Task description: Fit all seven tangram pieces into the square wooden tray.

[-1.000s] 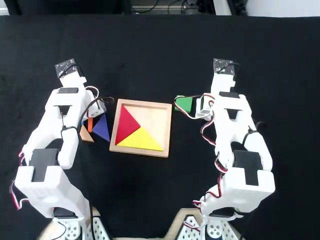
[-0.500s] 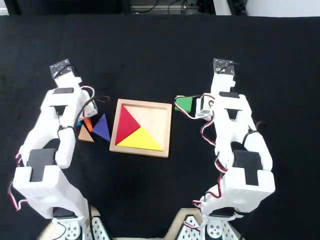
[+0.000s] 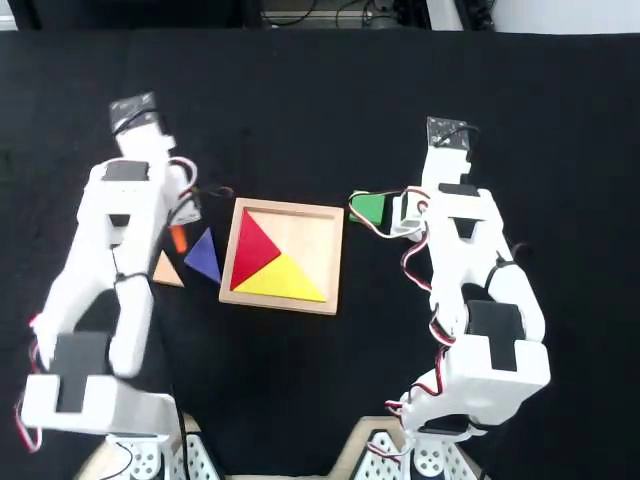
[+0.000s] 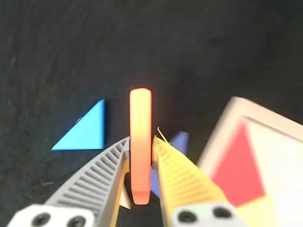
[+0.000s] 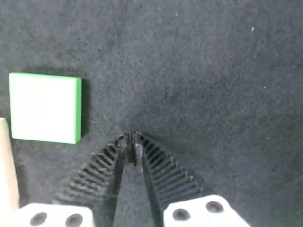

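1. The left gripper is clenched on the orange piece, held on edge near the tray.
2. The tray holds a red triangle and a yellow triangle, touching.
3. A purple triangle lies just beside the tray on that same side.
4. The right gripper is clenched empty beside the green square, across the tray.
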